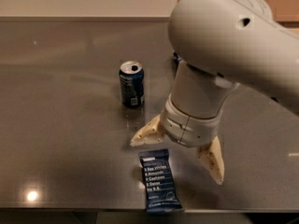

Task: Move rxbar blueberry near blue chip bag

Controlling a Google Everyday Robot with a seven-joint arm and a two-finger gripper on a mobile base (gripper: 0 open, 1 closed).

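Note:
The rxbar blueberry (pixel 158 181), a flat dark navy wrapper with white text lines, lies near the table's front edge. My gripper (pixel 180 155) hangs just above and behind it, open, with one tan finger (pixel 145 134) to the bar's upper left and the other (pixel 212 161) to its right. Neither finger touches the bar. The blue chip bag is almost wholly hidden behind my arm; only a small dark blue bit (pixel 176 57) shows at the arm's left edge.
An opened blue soda can (pixel 131 84) stands upright left of my arm. The grey table (pixel 60 125) has its front edge just below the bar. A wall runs along the back.

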